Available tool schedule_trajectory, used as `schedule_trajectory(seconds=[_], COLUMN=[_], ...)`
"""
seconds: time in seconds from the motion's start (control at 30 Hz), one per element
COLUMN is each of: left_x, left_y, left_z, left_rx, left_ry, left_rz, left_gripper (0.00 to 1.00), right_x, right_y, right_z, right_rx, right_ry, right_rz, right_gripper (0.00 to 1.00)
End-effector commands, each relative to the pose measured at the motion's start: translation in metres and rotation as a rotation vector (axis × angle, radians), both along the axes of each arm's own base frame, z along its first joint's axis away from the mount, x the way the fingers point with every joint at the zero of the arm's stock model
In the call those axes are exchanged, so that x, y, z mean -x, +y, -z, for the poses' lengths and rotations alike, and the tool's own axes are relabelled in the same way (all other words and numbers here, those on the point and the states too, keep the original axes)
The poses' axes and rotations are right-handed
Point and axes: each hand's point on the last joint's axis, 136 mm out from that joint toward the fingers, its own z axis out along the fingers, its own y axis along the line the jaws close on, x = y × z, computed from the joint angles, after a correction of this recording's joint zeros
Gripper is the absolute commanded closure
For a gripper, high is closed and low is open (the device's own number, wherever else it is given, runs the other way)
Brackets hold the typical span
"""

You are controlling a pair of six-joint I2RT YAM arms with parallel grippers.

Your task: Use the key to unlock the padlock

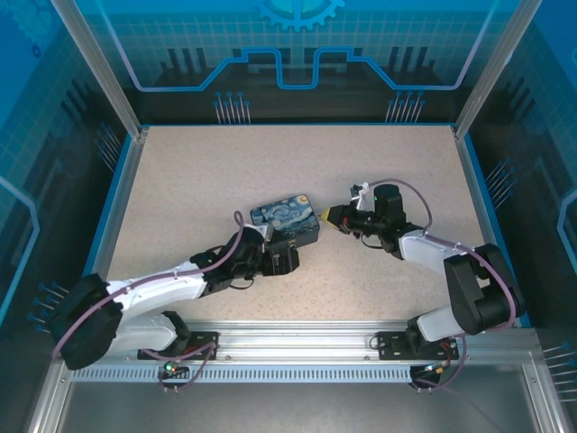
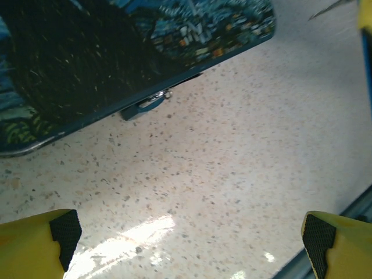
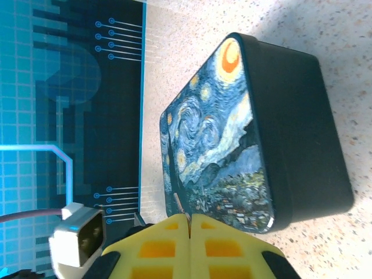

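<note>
The padlock [image 2: 148,105] hangs off the edge of the painted box [image 2: 87,58], upper left in the left wrist view, down by the speckled surface [image 2: 232,174]. The left gripper [image 2: 192,247] sits low facing it, jaws spread wide, likely ready to steady the lock. At the bottom of the right wrist view, the right gripper [image 3: 189,224] has its jaws pinched tight on the thin key [image 3: 179,204], aimed toward the box for insertion
</note>
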Motion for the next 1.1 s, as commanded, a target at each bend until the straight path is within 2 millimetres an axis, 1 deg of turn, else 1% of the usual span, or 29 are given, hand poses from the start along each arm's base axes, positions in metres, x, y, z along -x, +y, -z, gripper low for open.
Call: schedule_trajectory(seconds=[0.0,0.27,0.47,0.57,0.7,0.77,0.8,0.93,1.07], left_x=[-0.014,-0.032,-0.04,-0.045,-0.051,-0.054,-0.055,-0.056,-0.057], left_y=[-0.013,-0.034,-0.045,-0.042,-0.028,-0.023,-0.022,-0.017,-0.02], left_z=[-0.006,0.01,0.029,0.037,0.042,0.045,0.045,0.052,0.058], left_rx=[-0.006,-0.065,-0.104,-0.13,-0.207,-0.237,-0.247,-0.275,-0.278], left_ry=[-0.119,-0.202,-0.238,-0.258,-0.319,-0.338,-0.348,-0.359,-0.363], left_rz=[0.046,0.11,0.134,0.107,0.035,0.017,0.009,-0.006,0.003], left_gripper=[0.01,0.01,0.01,0.01,0.01,0.01,0.01,0.01,0.01], right_x=[-0.009,-0.019,-0.028,-0.033,-0.039,-0.039,-0.044,-0.048,-0.05], right_y=[0.006,0.011,0.023,0.033,0.049,0.054,0.059,0.066,0.07], right_z=[-0.015,-0.017,-0.022,-0.022,-0.015,-0.006,-0.012,-0.008,-0.001], right_rx=[-0.002,-0.01,-0.012,-0.005,0.007,0.013,0.007,0.016,0.035], right_ry=[-0.049,-0.03,-0.019,-0.009,0.007,0.028,0.014,0.019,0.033], right_rz=[-0.001,0.02,0.015,0.005,-0.012,-0.019,-0.021,-0.025,-0.028], right_gripper=[1.0,1.0,1.0,1.0,1.0,1.0,1.0,1.0,1.0])
